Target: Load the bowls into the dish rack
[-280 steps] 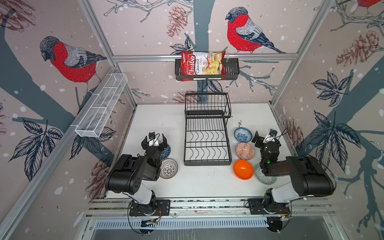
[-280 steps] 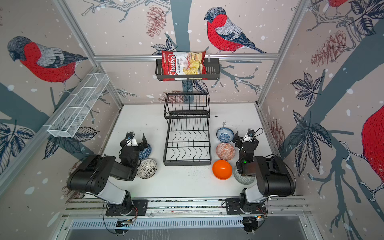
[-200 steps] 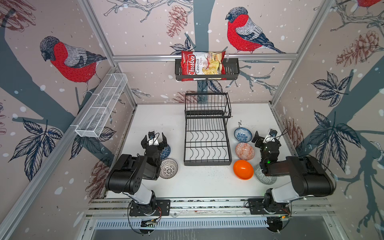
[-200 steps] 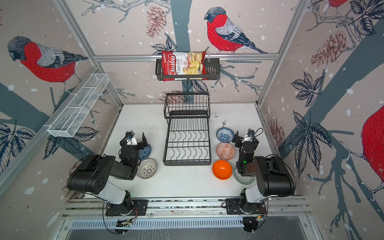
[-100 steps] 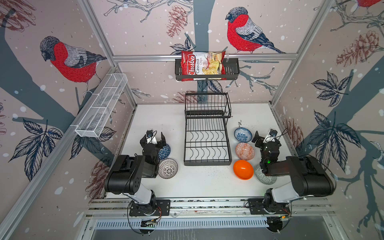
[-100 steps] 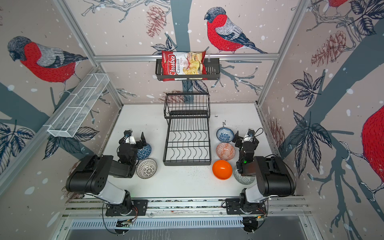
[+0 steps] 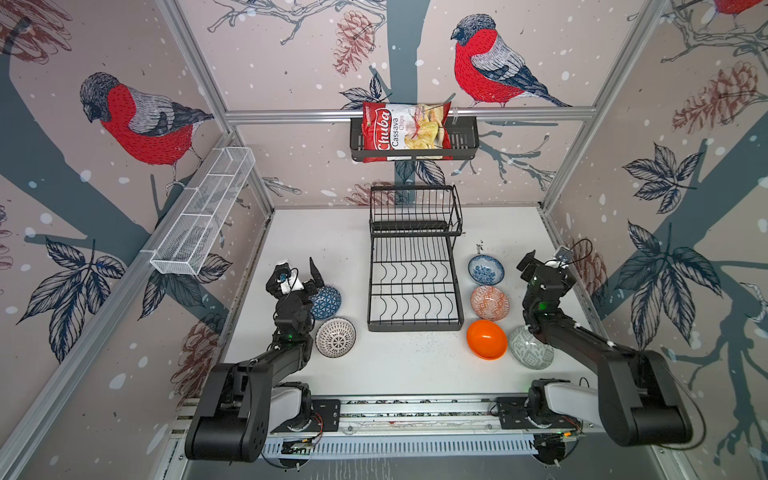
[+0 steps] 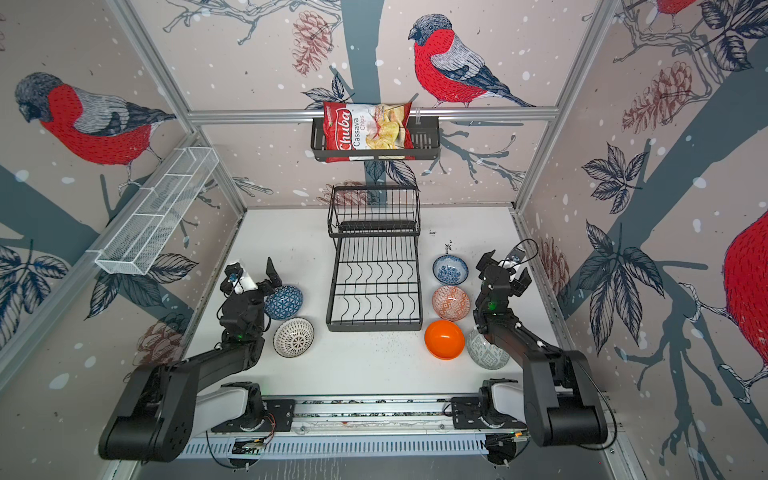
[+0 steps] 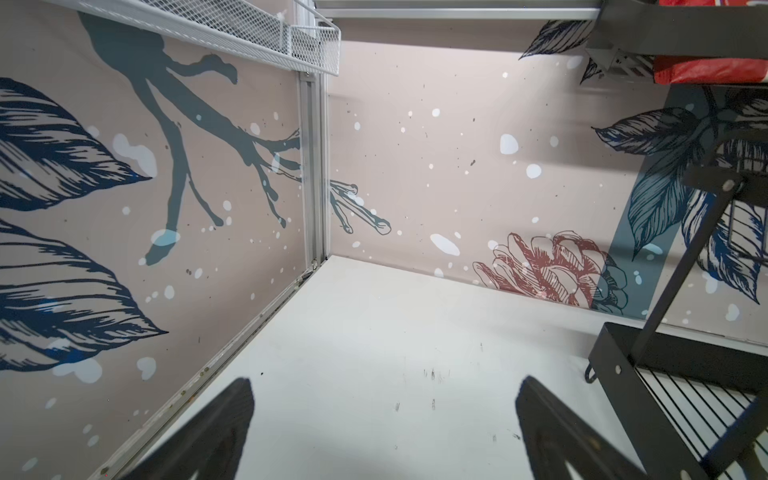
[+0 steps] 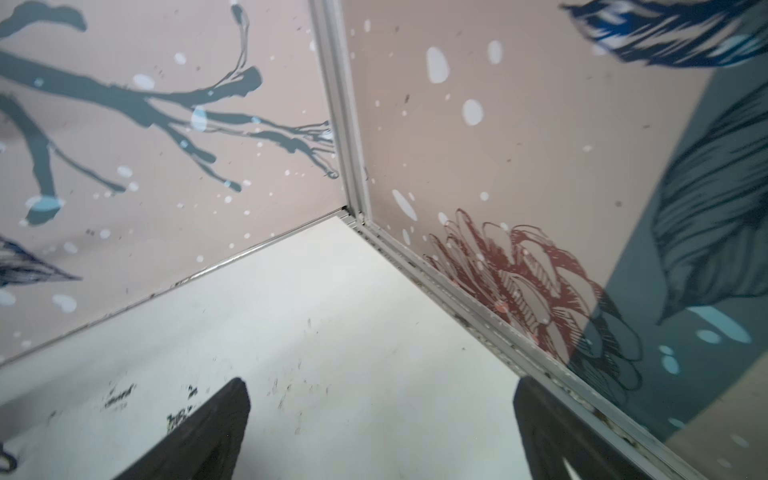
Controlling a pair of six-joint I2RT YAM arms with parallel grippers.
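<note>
My left pincer (image 7: 296, 271) stands wide open with nothing in it, raised just beside the dark blue bowl (image 7: 328, 301) on the left of the table (image 7: 324, 241). Neither jaw touches that bowl's rim. In my left wrist view the two jaws are spread far apart over bare table, with an edge of the rack (image 7: 415, 286) off to one side. The black-white bowl (image 7: 336, 337) sits just nearer to my base than the dark blue one, close to it, and both lie left of the rack. My right pincer (image 7: 544, 262) is also fully open and empty, held up near the right wall. In my right wrist view its jaws gape over scuffed table toward the far corner. Between that pincer and the rack three bowls stand in a line on the table: the floral bowl (image 7: 486, 270) farthest back, the orange-white bowl (image 7: 489, 302) in the middle, and the orange bowl (image 7: 486, 338) nearest my base. The grey-green bowl (image 7: 530, 349) sits just right of the orange one, partly hidden under my right arm (image 7: 582, 345). The rack stands at the middle of the table, its raised upper shelf (image 7: 415, 208) at the back. All six bowls rest on the table outside it.
</note>
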